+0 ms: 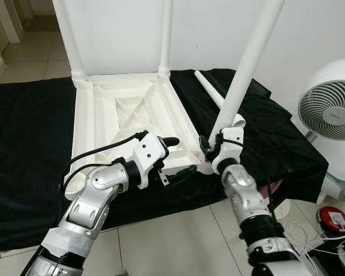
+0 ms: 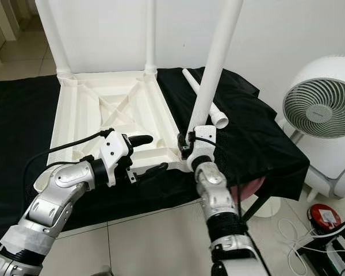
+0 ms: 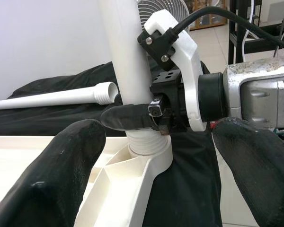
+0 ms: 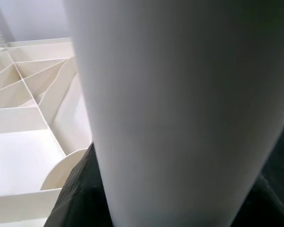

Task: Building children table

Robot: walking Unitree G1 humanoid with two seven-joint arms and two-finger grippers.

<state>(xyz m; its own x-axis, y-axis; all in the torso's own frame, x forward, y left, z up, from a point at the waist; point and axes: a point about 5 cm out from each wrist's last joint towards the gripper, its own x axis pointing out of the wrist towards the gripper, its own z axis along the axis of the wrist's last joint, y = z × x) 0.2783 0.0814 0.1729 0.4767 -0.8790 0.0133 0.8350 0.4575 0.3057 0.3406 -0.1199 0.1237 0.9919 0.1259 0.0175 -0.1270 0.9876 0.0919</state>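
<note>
Lying upside down on the black cloth (image 1: 23, 149): the white tabletop (image 1: 126, 115), ribbed underside facing up, with two legs (image 1: 69, 40) already standing in the far corner sockets. Standing in the near corner socket (image 3: 149, 158), a third leg (image 1: 247, 69), tilting a little away from the tabletop, its threaded end sitting in the socket collar. Clamping that leg just above the collar: the right gripper (image 3: 132, 118), black jaws pressing against the white tube from both sides, one finger (image 3: 125, 117) wrapping across its front. Filling the right wrist view from close up, the same leg (image 4: 180, 113), with the tabletop ribs (image 4: 33, 104) beyond it. Hovering just beside that corner, at the near edge of the tabletop: the left gripper (image 1: 178, 158), jaws spreading wide apart and gripping nothing, one finger above the rim and one below it. Lying loose on the cloth beyond the right jaws, a fourth leg (image 1: 210, 89), open end pointing toward the held leg. Standing on the tiled floor (image 1: 172, 241) further off to the right, a white fan (image 1: 330, 112), with cables (image 1: 333, 241) trailing nearby.
</note>
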